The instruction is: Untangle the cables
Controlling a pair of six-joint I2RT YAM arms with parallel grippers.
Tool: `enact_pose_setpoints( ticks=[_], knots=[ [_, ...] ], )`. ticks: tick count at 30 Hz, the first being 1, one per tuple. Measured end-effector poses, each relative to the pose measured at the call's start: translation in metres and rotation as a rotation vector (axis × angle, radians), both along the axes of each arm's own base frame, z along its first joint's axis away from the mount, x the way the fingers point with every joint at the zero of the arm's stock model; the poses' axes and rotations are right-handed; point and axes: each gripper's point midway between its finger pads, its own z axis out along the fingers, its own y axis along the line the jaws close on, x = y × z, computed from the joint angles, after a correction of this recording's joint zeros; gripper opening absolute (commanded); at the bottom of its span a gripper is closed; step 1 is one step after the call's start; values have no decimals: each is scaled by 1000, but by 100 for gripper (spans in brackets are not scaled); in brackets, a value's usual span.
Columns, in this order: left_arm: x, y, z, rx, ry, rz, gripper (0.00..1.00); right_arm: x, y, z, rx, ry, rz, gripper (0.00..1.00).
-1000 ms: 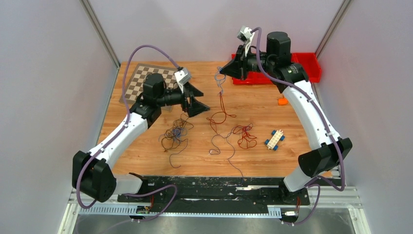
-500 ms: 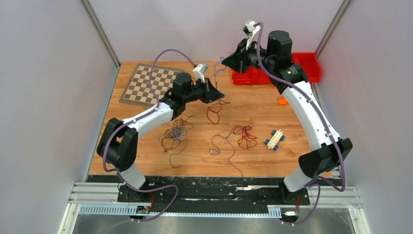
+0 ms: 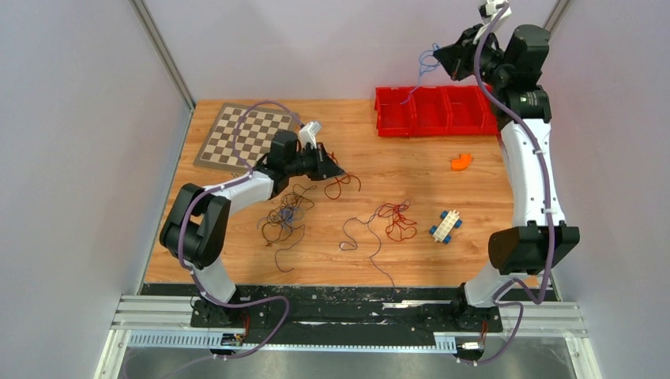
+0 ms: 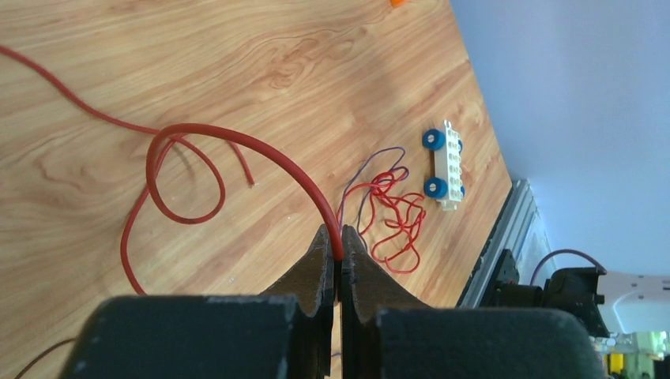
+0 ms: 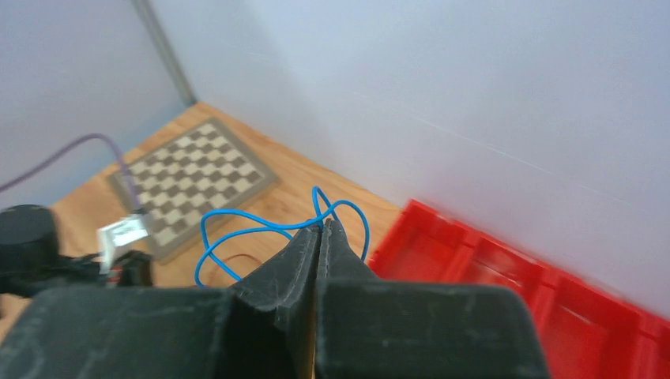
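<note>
My left gripper (image 3: 338,171) is low over the table's middle, shut on a red cable (image 4: 237,142) that curls on the wood beside it (image 3: 341,184). My right gripper (image 3: 437,55) is raised high at the back, shut on a blue cable (image 5: 261,229) that dangles in loops over the red bins (image 3: 419,75). A dark brown and blue bundle (image 3: 283,217) lies left of centre. A red squiggly bundle (image 3: 397,221) and a thin purple wire (image 3: 365,237) lie right of centre.
A red bin tray (image 3: 466,110) stands at the back right. A checkerboard (image 3: 241,134) lies at the back left. A white and blue toy block (image 3: 446,227) and an orange piece (image 3: 460,162) lie on the right.
</note>
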Motion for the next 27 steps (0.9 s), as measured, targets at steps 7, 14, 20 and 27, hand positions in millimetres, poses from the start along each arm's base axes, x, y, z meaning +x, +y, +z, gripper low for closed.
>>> enact_pose_setpoints(
  ticks=[7, 14, 20, 27],
  knots=[
    [23, -17, 32, 0, -107, -86, 2, 93, -130, -89, -69, 103, -329, 0],
    [39, -27, 54, -1, -187, -137, 3, 162, -252, -214, -139, 255, -659, 0],
    [38, -30, 35, 10, -133, -156, 4, 186, -312, -234, -193, 180, -848, 0],
    [39, -30, 18, 25, -88, -161, 5, 207, -354, -198, -198, -14, -971, 0]
  ],
)
